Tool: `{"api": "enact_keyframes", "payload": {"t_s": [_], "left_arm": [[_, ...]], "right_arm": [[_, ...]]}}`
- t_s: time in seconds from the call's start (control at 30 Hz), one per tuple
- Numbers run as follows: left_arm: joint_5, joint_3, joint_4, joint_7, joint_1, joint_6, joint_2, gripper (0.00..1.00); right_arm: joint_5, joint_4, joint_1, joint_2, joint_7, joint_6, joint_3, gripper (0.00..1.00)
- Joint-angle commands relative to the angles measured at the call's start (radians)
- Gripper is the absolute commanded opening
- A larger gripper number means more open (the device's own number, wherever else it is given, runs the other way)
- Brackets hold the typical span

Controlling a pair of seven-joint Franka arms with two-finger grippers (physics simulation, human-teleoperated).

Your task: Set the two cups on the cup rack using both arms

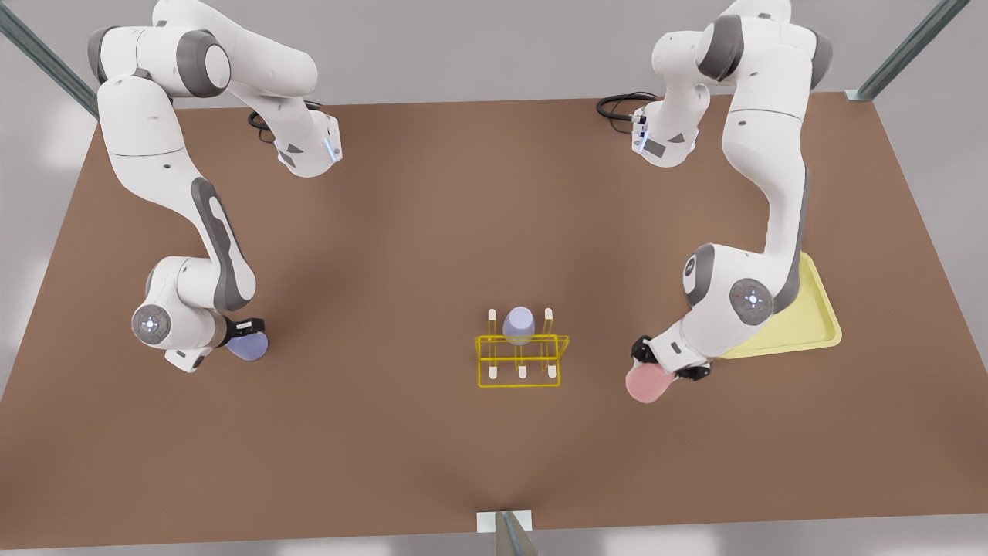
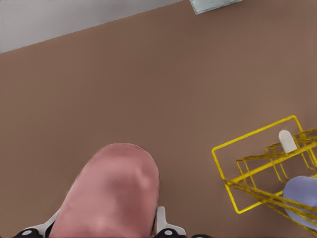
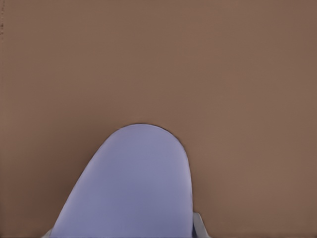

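Two arms work over the brown table [image 1: 432, 232], each carrying one cup, with the cup rack [image 1: 520, 357] standing between them near the table's middle. By the wrist views, the left arm is the one on the front view's right: its wrist camera shows the pink cup [image 2: 111, 191] clamped between pale fingers [image 2: 160, 218], and the rack [image 2: 267, 171] lying ahead and off to one side. In the front view the left gripper [image 1: 668, 363] grasps the pink cup [image 1: 647, 382] just beside the pale yellow tray [image 1: 810, 324], and the rack lies near it toward the front view's left. The cup's long axis is tilted, base end pointing away from the wrist. The right gripper [image 1: 245, 328], on the front view's left, is clenched on a lavender cup [image 1: 248, 345]; its wrist view shows that cup [image 3: 131, 183] over bare table. This gripper stands well apart from the rack, so the left arm is judged the nearer of the two. A second lavender cup [image 1: 519, 324] already sits inverted on a back-row peg, between two free white-tipped pegs [image 1: 492, 314]. The three front-row pegs also appear free. Both forearms are folded low, wrists bent toward the table. The coming move likely requires each cup to be carried inward and set mouth-down over a free peg.
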Motion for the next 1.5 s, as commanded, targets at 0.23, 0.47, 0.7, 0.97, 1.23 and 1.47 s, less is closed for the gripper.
{"api": "enact_keyframes", "payload": {"t_s": [0.23, 0.47, 0.7, 0.97, 1.23, 1.47], "left_arm": [[-0.006, -0.039, 0.331, -0.936, -0.104, -0.309, 0.150, 0.86], [-0.004, -0.050, 0.331, -1.041, -0.176, -0.393, 0.156, 0.86], [-0.021, -0.051, 0.345, -1.064, -0.191, -0.384, 0.178, 0.92], [0.200, -0.043, 0.337, -0.185, 0.160, -0.797, -0.088, 1.00], [0.198, -0.050, -0.065, -0.125, 0.168, -0.611, -0.347, 1.00], [0.172, -0.050, -0.063, -0.125, 0.171, -0.611, -0.346, 1.00]], "right_arm": [[0.001, 0.137, 0.000, 0.008, -0.059, -0.168, 0.062, 0.71], [0.070, 0.325, 0.098, 0.013, -0.056, -0.191, 0.273, 0.71], [0.178, 0.522, 0.307, 0.045, -0.052, -0.183, 0.276, 0.71], [0.202, 0.816, 0.469, 0.265, 0.054, -0.106, 0.276, 0.71], [0.231, 0.821, 0.497, 0.315, 0.045, -0.096, 0.296, 0.71], [0.230, 0.819, 0.512, 0.338, 0.043, -0.117, 0.296, 0.71]]}}
